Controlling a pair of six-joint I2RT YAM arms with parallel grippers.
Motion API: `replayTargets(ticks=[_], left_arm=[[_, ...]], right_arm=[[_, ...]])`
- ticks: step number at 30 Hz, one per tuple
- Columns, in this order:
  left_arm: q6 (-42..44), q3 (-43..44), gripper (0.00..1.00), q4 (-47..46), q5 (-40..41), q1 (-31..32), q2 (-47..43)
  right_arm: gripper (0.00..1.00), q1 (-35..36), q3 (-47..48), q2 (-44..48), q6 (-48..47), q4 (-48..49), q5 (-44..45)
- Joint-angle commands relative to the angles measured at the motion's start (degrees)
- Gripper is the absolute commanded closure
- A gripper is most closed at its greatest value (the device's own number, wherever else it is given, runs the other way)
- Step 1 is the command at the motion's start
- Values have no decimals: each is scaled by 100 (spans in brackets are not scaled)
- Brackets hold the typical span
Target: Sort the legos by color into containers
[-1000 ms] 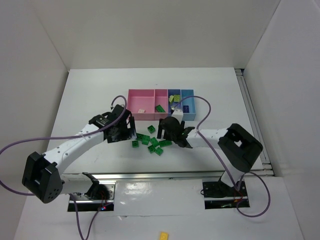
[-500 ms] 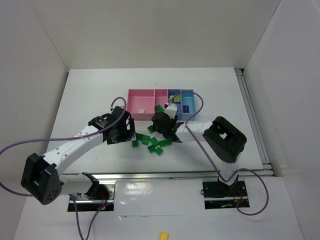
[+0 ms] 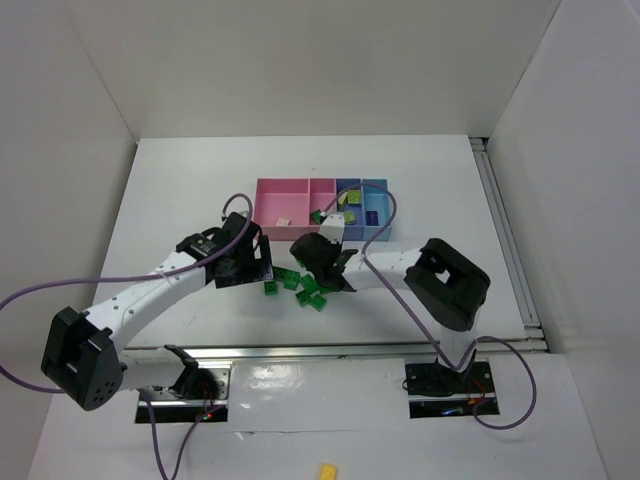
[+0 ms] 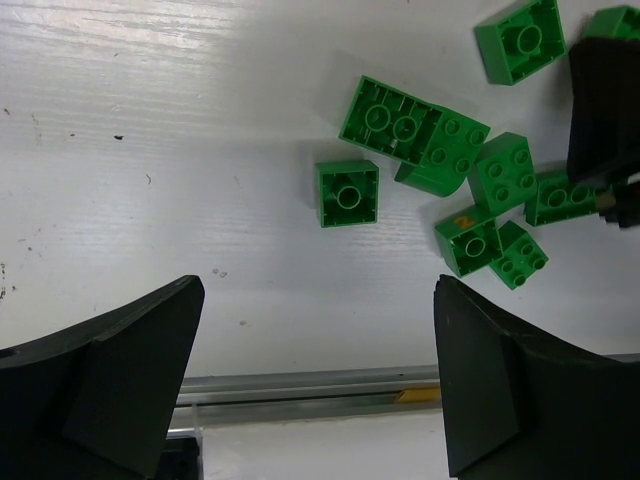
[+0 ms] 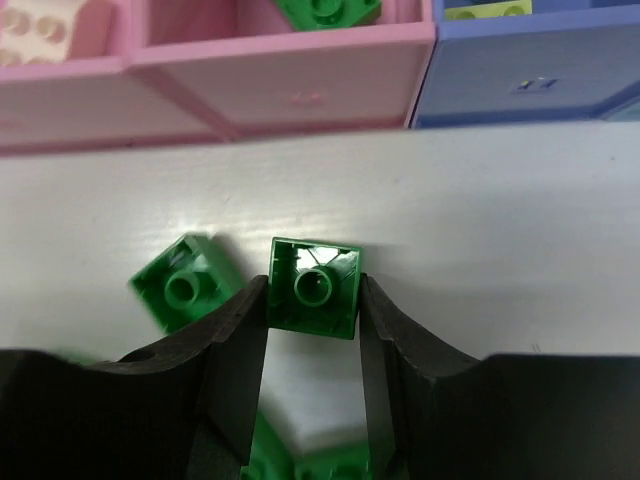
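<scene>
While the right end effector [image 5: 312, 300] is clamped on a green lego [image 5: 313, 280] on the table [image 5: 520, 220] by the pink tray [image 5: 290, 60], it's only got the near part, so it cd twist out on lift

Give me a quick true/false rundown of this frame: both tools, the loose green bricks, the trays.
1. The right tool has its fingers against both sides of a green brick on the table. True.
2. The left tool holds a brick. False: it is open and empty.
3. A second green brick lies in a pink tray. True.
4. The loose green pile sits in a tray. False: it lies on the table, outside any tray.
</scene>
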State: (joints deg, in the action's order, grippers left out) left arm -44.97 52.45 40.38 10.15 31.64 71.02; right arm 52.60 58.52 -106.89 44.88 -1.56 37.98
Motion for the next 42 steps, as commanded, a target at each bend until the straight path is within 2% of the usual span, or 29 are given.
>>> replayTargets(ticks=[1, 6, 9, 18, 20, 21, 22, 24, 28, 30, 35, 40, 42], left_arm=[[67, -41, 2, -65, -57, 18, -194], [67, -41, 2, -65, -5, 18, -247], [67, -41, 2, -65, -5, 18, -247], [-292, 11, 2, 110, 417, 18, -492], [-293, 11, 2, 110, 417, 18, -571], [-293, 11, 2, 110, 356, 18, -572], [-293, 11, 2, 110, 356, 18, -572], [-293, 63, 2, 110, 356, 18, -572], [-293, 11, 2, 110, 303, 18, -502], [-293, 11, 2, 110, 303, 18, -502], [-293, 11, 2, 110, 373, 18, -502], [-415, -41, 2, 163, 496, -35, -738], [-416, -41, 2, 163, 496, -35, -817]], right_arm=[[75, 408, 55, 800, -111, -423, 666], [74, 462, -7, 1600, -506, -529, 860], [73, 252, 387, 1601, -936, -407, 913], [69, -777, 1819, 187, -1693, -90, -8], [58, -1014, 2004, -128, -1754, -20, -184], [33, -1084, 2223, -226, -1825, -20, -455], [25, -1146, 2373, -314, -1877, -211, -510], [18, -1147, 2489, -289, -1939, -301, -441], [20, -919, 1841, 492, -2045, -55, -387], [29, -813, 1532, 1026, -1905, -116, -317], [33, -269, 231, 1663, -1764, -116, -913], [14, -57, -148, 1410, -1851, 16, -1678], [12, -57, -52, 1198, -1913, 16, -1934]])
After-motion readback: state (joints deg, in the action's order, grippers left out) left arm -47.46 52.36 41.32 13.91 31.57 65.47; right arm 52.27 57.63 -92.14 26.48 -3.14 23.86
